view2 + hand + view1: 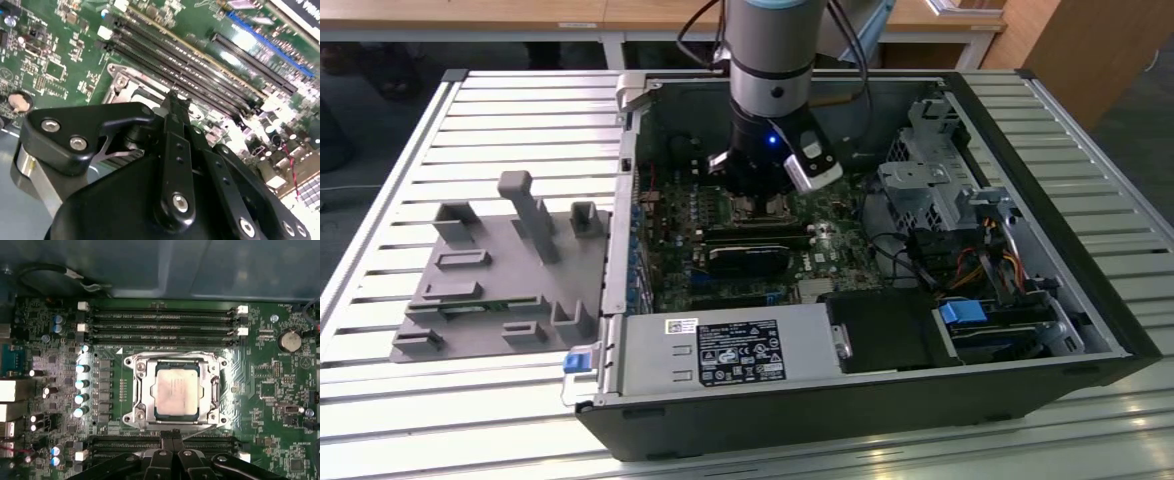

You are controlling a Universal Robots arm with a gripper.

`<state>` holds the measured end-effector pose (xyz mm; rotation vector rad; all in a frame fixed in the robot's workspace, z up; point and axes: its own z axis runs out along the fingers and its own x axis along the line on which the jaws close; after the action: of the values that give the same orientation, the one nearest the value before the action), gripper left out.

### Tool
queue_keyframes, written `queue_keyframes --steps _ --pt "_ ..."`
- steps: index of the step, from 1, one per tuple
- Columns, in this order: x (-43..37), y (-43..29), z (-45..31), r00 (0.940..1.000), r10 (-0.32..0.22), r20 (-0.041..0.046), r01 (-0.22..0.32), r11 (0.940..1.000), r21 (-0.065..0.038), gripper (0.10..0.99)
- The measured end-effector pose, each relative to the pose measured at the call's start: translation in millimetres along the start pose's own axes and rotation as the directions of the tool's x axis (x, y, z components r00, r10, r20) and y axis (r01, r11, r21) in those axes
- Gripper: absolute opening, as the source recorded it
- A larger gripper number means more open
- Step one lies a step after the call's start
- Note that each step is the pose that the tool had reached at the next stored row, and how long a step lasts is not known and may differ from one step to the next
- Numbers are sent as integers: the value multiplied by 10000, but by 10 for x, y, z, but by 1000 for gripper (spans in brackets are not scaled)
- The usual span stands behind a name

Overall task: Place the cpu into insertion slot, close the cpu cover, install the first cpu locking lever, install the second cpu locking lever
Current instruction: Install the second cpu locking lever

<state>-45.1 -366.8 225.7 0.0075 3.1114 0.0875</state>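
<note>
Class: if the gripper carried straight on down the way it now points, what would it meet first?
Probably the cpu cover at its near edge, closed around the cpu. The gripper hangs just above the socket; how far above is unclear.

The robot's silver-grey cylindrical arm (771,55) ends in a darker grey band and a black wrist block lit by a small blue light (774,139). Black cables (700,30) trail beside the arm on both sides. A white-and-grey angular camera housing (811,168) is fixed to the wrist on the exterior view's right. In the second wrist view, the matte black gripper (172,107) shows flat linkage bars joined by round silver screws (180,201), with a rounded black bracket carrying two more screws (51,125).
</note>
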Motion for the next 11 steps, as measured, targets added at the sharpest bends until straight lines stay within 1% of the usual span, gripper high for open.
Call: queue_keyframes --steps 6,8,11 --pt "51 -26 6 10000 1 1 -1 10000 -14 106" --pt "62 -28 24 10000 1 0 -1 10000 -12 106" --pt "67 -31 74 10000 0 -5 0 10000 -12 106"
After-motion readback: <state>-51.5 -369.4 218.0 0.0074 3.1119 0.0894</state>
